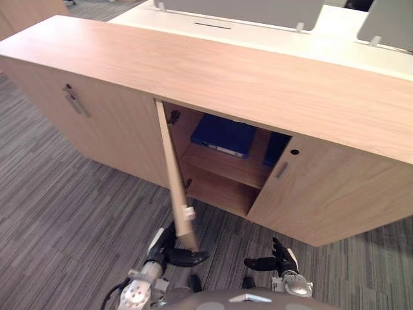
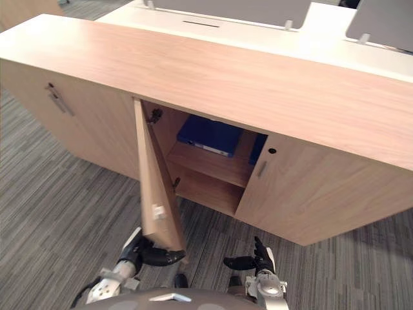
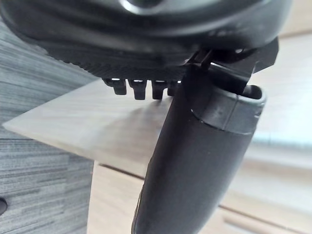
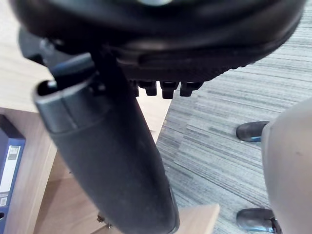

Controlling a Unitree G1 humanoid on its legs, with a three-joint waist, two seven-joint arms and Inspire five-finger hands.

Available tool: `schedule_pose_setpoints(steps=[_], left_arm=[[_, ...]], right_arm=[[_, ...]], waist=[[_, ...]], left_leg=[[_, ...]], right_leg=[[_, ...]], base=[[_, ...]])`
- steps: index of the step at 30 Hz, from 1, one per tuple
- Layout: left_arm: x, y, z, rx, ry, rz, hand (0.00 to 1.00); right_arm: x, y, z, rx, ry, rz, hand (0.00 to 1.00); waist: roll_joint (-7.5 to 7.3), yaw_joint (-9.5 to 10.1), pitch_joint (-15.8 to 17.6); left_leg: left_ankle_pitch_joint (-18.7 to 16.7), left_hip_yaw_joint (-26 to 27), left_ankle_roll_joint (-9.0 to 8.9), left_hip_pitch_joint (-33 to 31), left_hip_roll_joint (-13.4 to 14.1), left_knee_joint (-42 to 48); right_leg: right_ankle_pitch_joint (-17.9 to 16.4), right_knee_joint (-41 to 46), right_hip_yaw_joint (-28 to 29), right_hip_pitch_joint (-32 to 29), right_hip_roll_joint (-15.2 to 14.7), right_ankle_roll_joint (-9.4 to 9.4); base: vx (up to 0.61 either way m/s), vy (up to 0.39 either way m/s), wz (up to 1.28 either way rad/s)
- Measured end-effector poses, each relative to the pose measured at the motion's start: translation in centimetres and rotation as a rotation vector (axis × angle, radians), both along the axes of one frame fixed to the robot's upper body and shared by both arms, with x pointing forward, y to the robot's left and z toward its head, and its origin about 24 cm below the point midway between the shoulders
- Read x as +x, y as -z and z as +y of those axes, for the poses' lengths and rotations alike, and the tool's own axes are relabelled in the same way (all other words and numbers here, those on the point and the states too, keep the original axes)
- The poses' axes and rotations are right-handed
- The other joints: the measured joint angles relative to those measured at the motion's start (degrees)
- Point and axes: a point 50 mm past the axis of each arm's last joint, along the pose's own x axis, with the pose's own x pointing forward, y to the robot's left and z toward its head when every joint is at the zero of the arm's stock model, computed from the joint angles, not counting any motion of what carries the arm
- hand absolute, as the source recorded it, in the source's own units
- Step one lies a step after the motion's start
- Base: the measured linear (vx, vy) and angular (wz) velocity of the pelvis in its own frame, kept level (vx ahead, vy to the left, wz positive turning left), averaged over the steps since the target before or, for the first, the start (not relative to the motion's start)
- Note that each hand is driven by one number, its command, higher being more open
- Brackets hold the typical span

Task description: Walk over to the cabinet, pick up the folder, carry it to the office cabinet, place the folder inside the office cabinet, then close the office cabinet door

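The blue rectangular folder (image 1: 222, 135) is lying on the upper shelf inside the light-wood office cabinet (image 1: 258, 84). The left hand (image 1: 177, 257), fingers relaxed, is touching the lower corner of its open wooden door (image 1: 172, 174). The right hand (image 1: 279, 259) is hovering loose-fingered and empty.

Folder (image 1: 222, 135) on the shelf (image 1: 227, 165) inside the office cabinet (image 1: 226, 71), open door (image 1: 172, 174) to its left.

Lighting: even and diffuse, from overhead. The cabinet top (image 1: 271, 84) is bright, the white desk (image 1: 271, 40) behind it near glare. The open compartment (image 1: 222, 184) lies in shade; the blue folder (image 1: 222, 135) reads dark. In the left wrist view a soft shadow, apparently cast by the left hand (image 3: 195, 170), falls on the door (image 3: 97, 126).
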Motion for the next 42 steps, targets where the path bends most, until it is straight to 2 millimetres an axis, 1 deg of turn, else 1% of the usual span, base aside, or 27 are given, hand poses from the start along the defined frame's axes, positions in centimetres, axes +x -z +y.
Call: schedule_pose_setpoints(steps=[1, 2, 3, 4, 5, 6, 8, 12, 14, 16, 18, 22, 27, 30, 37, 39, 41, 42], left_arm=[[0.5, -0.1, -0.3, 0.003, 0.015, -0.011, 1.0], [1.6, -0.3, -0.7, 0.022, 0.042, -0.039, 1.0], [2.1, -0.4, -0.9, 0.022, 0.045, -0.05, 1.0], [3.0, -0.8, -1.3, 0.043, 0.052, -0.083, 1.0], [3.5, -1.0, -1.5, 0.059, 0.05, -0.101, 1.0], [4.5, -1.3, -1.9, 0.086, 0.044, -0.135, 1.0], [5.5, -1.5, -2.4, 0.111, 0.023, -0.153, 1.0], [6.0, -1.5, -2.9, 0.107, -0.05, -0.152, 1.0], [6.4, -1.0, -3.1, 0.118, -0.072, -0.13, 1.0], [6.7, -0.8, -3.2, 0.131, -0.087, -0.118, 1.0], [7.1, -0.8, -3.1, 0.142, -0.103, -0.119, 1.0], [7.1, -0.8, -2.9, 0.151, -0.125, -0.123, 1.0], [7.0, -0.8, -2.5, 0.16, -0.111, -0.117, 1.0], [6.5, -0.5, -2.1, 0.162, -0.09, -0.1, 1.0], [2.9, 1.8, -0.9, 0.108, -0.06, 0.054, 1.0], [1.4, 2.6, -0.2, 0.107, -0.079, 0.109, 1.0], [0.6, 3.2, 0.3, 0.108, -0.099, 0.15, 1.0], [-0.1, 3.7, 1.0, 0.104, -0.127, 0.188, 1.0]], right_arm=[[0.0, 0.0, 0.0, 0.0, 0.0, 0.0, 1.0], [-0.1, 0.0, -0.1, -0.005, 0.002, 0.005, 1.0], [-0.2, 0.1, -0.2, -0.008, 0.003, 0.008, 1.0], [-0.4, 0.2, -0.4, -0.017, 0.009, 0.019, 1.0], [-0.5, 0.2, -0.4, -0.022, 0.014, 0.024, 1.0], [-0.7, 0.4, -0.6, -0.029, 0.022, 0.034, 1.0], [-0.7, 0.4, -0.7, -0.043, 0.037, 0.038, 1.0], [-1.0, 0.5, -0.9, -0.047, 0.052, 0.048, 1.0], [-1.1, 0.6, -1.2, -0.052, 0.074, 0.059, 1.0], [-1.1, 0.6, -1.2, -0.057, 0.078, 0.062, 1.0], [-1.0, 0.7, -1.2, -0.057, 0.077, 0.065, 1.0], [-0.9, 0.7, -1.0, -0.055, 0.08, 0.068, 1.0], [-0.8, 0.8, -0.9, -0.043, 0.093, 0.077, 1.0], [-1.0, 0.9, -1.0, -0.031, 0.112, 0.083, 1.0], [-1.3, 1.1, -1.5, -0.027, 0.142, 0.095, 1.0], [-1.3, 1.1, -1.5, -0.025, 0.142, 0.095, 1.0], [-1.3, 1.1, -1.5, -0.025, 0.141, 0.095, 1.0], [-1.4, 1.1, -1.5, -0.023, 0.141, 0.097, 1.0]], waist=[[-0.01, -0.48, -0.19], [-0.16, -1.22, -0.39], [-0.19, -1.65, -0.47], [-0.28, -2.23, -0.54], [-0.3, -2.46, -0.55], [-0.28, -3.02, -0.56], [-0.22, -3.25, -0.59], [0.16, -3.51, -0.82], [0.68, -3.51, -1.12], [0.84, -3.66, -1.21], [0.81, -3.88, -1.21], [0.69, -4.25, -1.2], [0.63, -4.23, -1.24], [0.59, -4.25, -1.26], [0.56, -4.25, -1.3], [0.5, -4.2, -1.31], [0.4, -4.07, -1.38], [0.34, -3.84, -1.4]], left_leg=[[-0.11, 0.65, 0.03, 0.17, 0.04, 0.0], [-0.18, 1.8, 0.1, 0.59, 0.14, 0.0], [-0.24, 2.03, 0.07, 0.69, 0.2, 0.0], [-0.38, 2.56, -0.04, 0.87, 0.36, 0.0], [-0.42, 2.74, -0.08, 0.93, 0.44, 0.0], [-0.49, 3.0, -0.18, 0.98, 0.64, 0.01], [-0.57, 3.11, -0.31, 1.04, 0.97, 0.01], [-0.62, 3.1, -0.38, 1.09, 1.35, 0.01], [-0.62, 3.05, -0.4, 1.1, 1.47, 0.0], [-0.63, 3.07, -0.42, 1.12, 1.51, -0.03], [-0.65, 3.12, -0.45, 1.13, 1.52, -0.26], [-0.86, 3.65, -0.72, 1.13, 1.51, -0.28], [-1.24, 4.72, -0.83, 1.14, 1.57, -0.01], [-1.25, 4.64, -0.82, 1.28, 1.67, 0.01], [-1.25, 4.55, -0.81, 2.67, 1.79, -0.28], [-1.18, 4.57, -0.76, 2.72, 1.68, -0.29], [-1.14, 4.56, -0.75, 2.76, 1.62, -0.29], [-1.12, 4.55, -0.73, 2.77, 1.58, -0.29]], right_leg=[[0.31, -0.27, 0.7, 0.0, 0.17, 0.02], [0.66, -0.76, 1.85, -0.02, 0.47, -0.2], [0.72, -0.88, 2.12, -0.01, 0.57, -0.27], [0.8, -0.95, 2.63, -0.04, 0.79, -0.37], [0.85, -1.01, 2.81, -0.05, 0.89, -0.41], [0.95, -1.16, 2.98, -0.08, 1.11, -0.54], [0.99, -1.26, 3.05, -0.07, 1.45, -0.65], [0.88, -1.28, 3.01, -0.03, 1.91, -0.85], [0.81, -1.27, 2.93, 0.0, 2.04, -0.97], [0.77, -1.25, 2.94, -0.01, 2.08, -1.03], [0.76, -1.23, 2.96, -0.03, 2.08, -1.06], [0.73, -1.28, 3.43, -0.24, 2.09, -1.1], [0.87, -1.55, 4.51, -0.6, 2.29, -1.08], [0.91, -1.73, 4.4, -0.31, 2.38, -1.1], [0.9, -1.54, 4.2, 0.89, 2.44, -1.1], [0.93, -1.52, 4.24, 0.86, 2.34, -1.06], [0.96, -1.5, 4.23, 0.88, 2.28, -1.01], [0.99, -1.5, 4.23, 0.89, 2.24, -0.95]], base=[[0.02, 0.027, -0.47], [0.02, 0.025, -0.42], [0.02, 0.024, -0.39], [0.02, 0.009, -0.18], [0.02, 0.007, -0.19], [0.02, 0.003, -0.11], [0.02, -0.003, -0.06], [0.0, 0.0, 0.0], [0.0, 0.0, 0.0], [0.0, 0.0, 0.0], [0.0, 0.0, 0.0], [0.0, 0.011, -0.06], [0.02, 0.012, -0.12], [0.0, 0.0, 0.0], [-0.04, 0.0, -0.01], [-0.05, 0.007, 0.0], [-0.02, 0.005, 0.0], [0.0, 0.0, 0.0]])
